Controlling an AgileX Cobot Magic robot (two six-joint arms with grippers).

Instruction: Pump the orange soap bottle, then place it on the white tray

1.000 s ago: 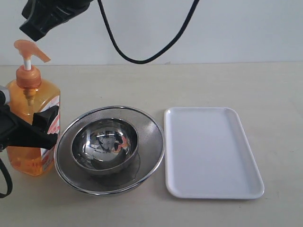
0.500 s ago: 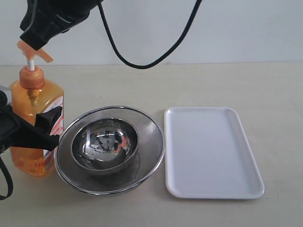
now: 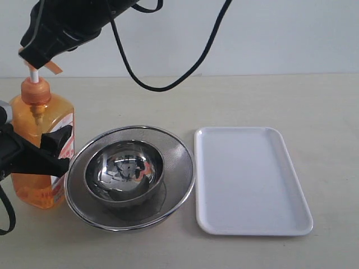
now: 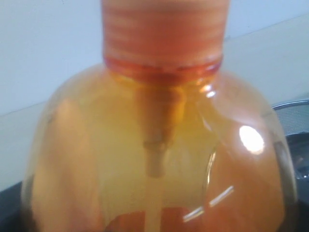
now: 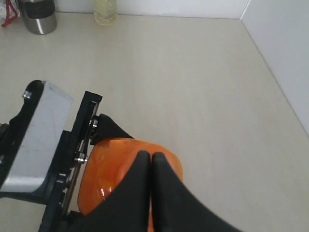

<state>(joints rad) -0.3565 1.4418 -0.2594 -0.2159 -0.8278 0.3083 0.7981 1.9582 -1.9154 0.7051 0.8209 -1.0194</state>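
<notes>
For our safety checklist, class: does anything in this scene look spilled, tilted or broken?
Nothing stands out. The soap bottle stands upright in the left claw, the right claw sits shut on its pump, and no spill shows.

1. Mesh bowl (image 3: 178,150): wide, round, steel, with a polished rim. It is standing upright on the table, left of centre in the exterior view.
2. Smaller bowl (image 3: 124,168): polished steel. It is nesting upright inside the mesh bowl and mirroring its surroundings.
3. Table (image 3: 252,101): pale beige and matte. It is bearing both bowls.
4. Wall (image 3: 280,33): white. It is rising behind the table's far edge.
5. Black cable (image 3: 159,89): it is hanging in a loop before the wall.
6. Steel canister (image 5: 37,17) and pale yellowish bottle (image 5: 105,12): in the right wrist view they are standing apart on the table by the wall, both cropped.
</notes>
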